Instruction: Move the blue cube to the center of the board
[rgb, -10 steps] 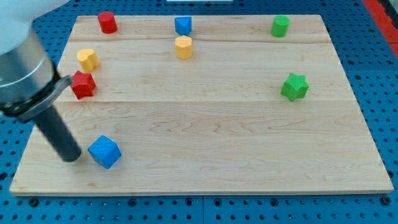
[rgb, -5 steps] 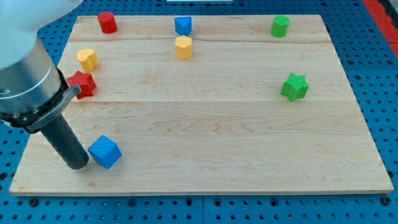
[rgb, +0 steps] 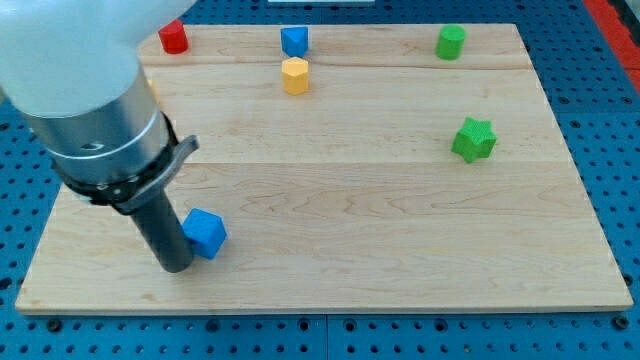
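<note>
The blue cube lies on the wooden board at the view's lower left. My tip rests on the board right against the cube's lower left side. The dark rod rises up and to the left into the grey arm body, which covers the board's upper left part.
A red cylinder, partly hidden by the arm, a second blue block and a green cylinder stand along the view's top. A yellow block lies below the blue one. A green star lies at the right.
My tip has moved right and slightly down, and the blue cube has slid right and a little up. The arm now hides the red star and the left yellow block.
</note>
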